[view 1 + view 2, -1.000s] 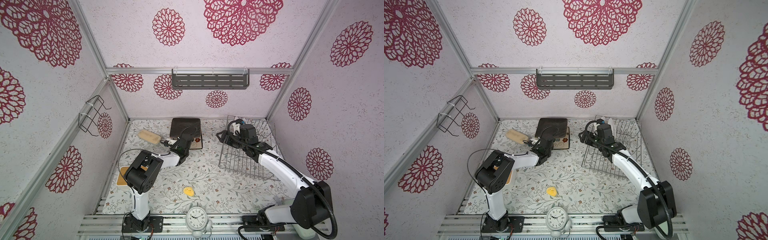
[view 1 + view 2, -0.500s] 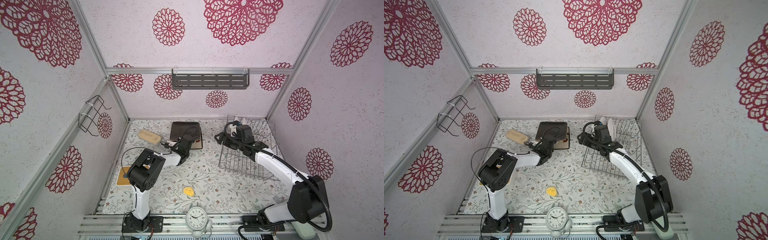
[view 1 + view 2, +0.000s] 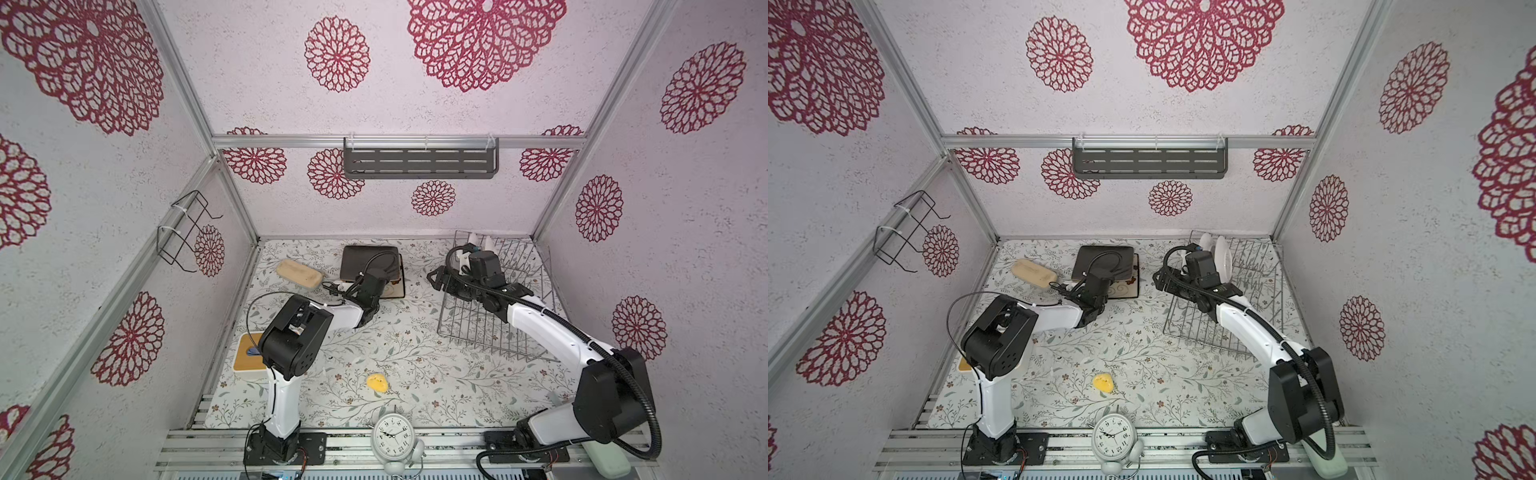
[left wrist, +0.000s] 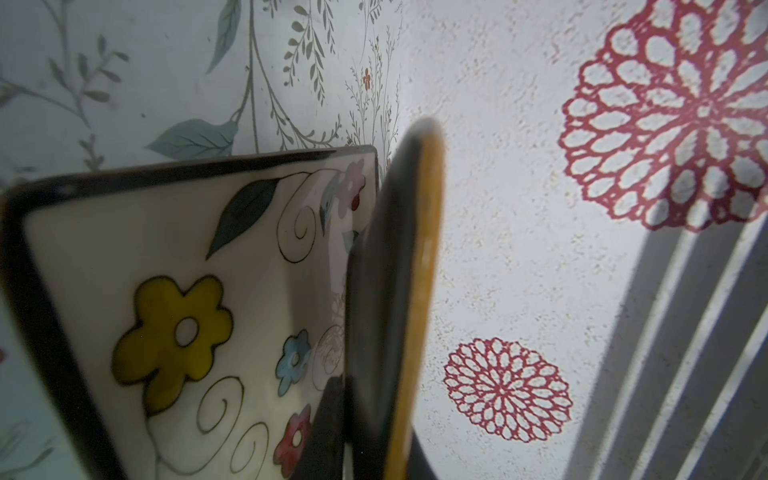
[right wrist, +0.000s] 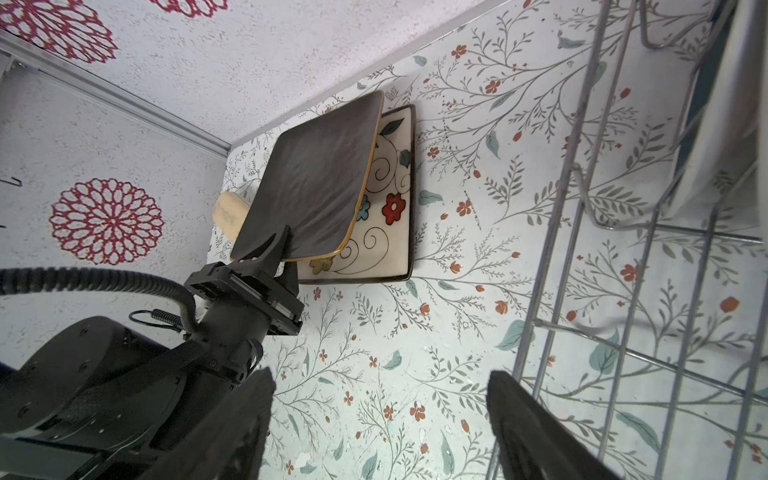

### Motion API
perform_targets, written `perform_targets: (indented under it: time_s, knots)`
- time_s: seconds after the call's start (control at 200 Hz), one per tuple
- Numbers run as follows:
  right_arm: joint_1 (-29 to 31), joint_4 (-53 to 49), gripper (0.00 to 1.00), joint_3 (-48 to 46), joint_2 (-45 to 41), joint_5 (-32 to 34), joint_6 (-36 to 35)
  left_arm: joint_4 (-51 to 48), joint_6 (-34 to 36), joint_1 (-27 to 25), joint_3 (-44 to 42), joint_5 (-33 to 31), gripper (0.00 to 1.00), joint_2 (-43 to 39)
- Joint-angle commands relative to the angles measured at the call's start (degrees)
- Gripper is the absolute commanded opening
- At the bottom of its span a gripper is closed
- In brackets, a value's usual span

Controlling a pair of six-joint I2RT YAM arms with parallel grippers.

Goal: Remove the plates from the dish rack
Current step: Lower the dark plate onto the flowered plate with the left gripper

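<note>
Half done, I judge. On table, flowered square plate lies flat; dark square plate tilted over it, pinched at edge in left gripper, not yet let go. Two round plates upright at far end of dish rack, left to fetch. My right gripper: jaws wide, empty, beside rack. Right wrist view shows pinch; left wrist view flowered plate close up and ochre rim edge-on. Can't tell if square plates touch.

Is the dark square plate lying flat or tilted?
Tilted: the dark plate, edge clamped in the left gripper, slants above the flowered plate.
</note>
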Motion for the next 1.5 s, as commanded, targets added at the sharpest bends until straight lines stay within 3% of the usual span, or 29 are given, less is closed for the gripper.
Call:
perform_targets:
  time_s: [0.0,0.611,0.826,1.126,1.491]
  knots:
    - [0.3,0.0,0.84,2.6,0.5,1.8,-1.5,7.5,-0.6,0.4,3.0,-1.7,0.00,-0.2]
    - [0.5,-0.5,0.84,2.5,0.3,2.5,-1.6,6.4,-3.2,0.4,2.7,-0.1,0.00,1.0]
    - [0.5,-0.8,0.85,2.1,0.0,2.9,-1.6,5.3,-4.4,0.4,2.7,0.5,0.27,1.3]
    - [0.5,-1.2,0.85,2.3,-0.1,3.2,-1.9,3.3,-4.9,0.2,3.2,1.0,0.41,1.2]
    - [0.5,-1.3,0.85,2.3,-0.2,3.5,-2.2,-0.9,-5.2,-0.2,4.2,1.3,0.66,0.6]
